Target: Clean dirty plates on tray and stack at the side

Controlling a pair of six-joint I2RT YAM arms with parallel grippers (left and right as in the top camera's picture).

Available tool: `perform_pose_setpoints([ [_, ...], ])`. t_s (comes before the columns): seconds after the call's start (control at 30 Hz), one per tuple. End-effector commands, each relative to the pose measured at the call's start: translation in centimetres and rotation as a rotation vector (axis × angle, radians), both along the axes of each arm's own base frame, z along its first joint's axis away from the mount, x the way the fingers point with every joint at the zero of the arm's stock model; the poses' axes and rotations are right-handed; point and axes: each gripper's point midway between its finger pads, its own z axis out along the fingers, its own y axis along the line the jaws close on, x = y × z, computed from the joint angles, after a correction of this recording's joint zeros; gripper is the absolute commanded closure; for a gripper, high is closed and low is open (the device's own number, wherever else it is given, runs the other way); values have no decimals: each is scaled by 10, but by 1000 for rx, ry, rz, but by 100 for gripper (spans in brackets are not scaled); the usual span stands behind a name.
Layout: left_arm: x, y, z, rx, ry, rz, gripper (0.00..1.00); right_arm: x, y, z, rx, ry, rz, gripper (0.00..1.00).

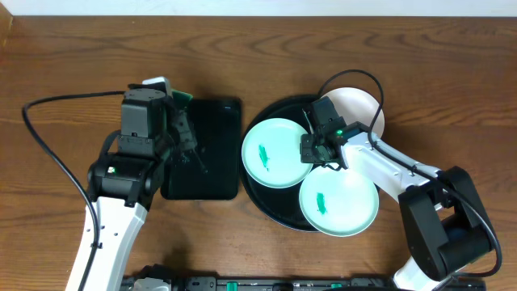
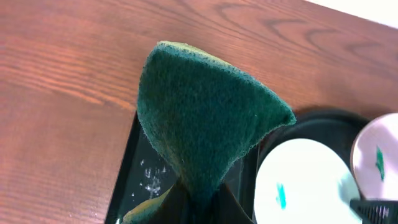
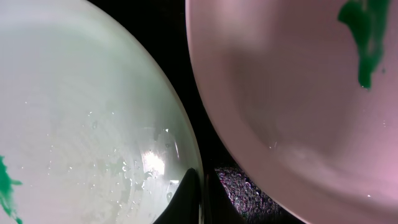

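Wood table [image 1: 65,65]: 3 smeared plates [image 1: 271,153] on tray [image 1: 266,198].

A wooden table [image 1: 56,73] is seen filling nearly the whole overhead view. Its top is reddish-brown, with dark grain laid from 9 o'clock to 3 o'clock. Along the 12 o'clock edge a narrow pale strip [image 1: 258,6] is shown beyond the table's far edge; whether it is wall or floor cannot be told. In the left wrist view the wood is lit softly and evenly, and a pale patch [image 2: 379,7] is seen at 1 o'clock.
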Motion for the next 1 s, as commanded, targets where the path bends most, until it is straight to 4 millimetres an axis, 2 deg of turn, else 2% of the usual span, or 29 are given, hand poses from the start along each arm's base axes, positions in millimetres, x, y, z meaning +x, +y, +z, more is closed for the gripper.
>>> perform_pose_setpoints([
  [0.0,1,13,4,-6,-19,114,93,-3,5,-3,9,11,12,99],
  [0.13,2,16,1,7,-13,126,93,-3,6,-3,11,9,12,99],
  [0.23,-1,17,-10,16,25,126,93,-3,6,-3,11,8,12,99],
  [0.8,1,13,-94,65,327,113,93,-2,6,-3,13,5,13,99],
  [0.97,-3,10,-109,62,390,100,93,-2,6,-3,13,6,12,99],
])
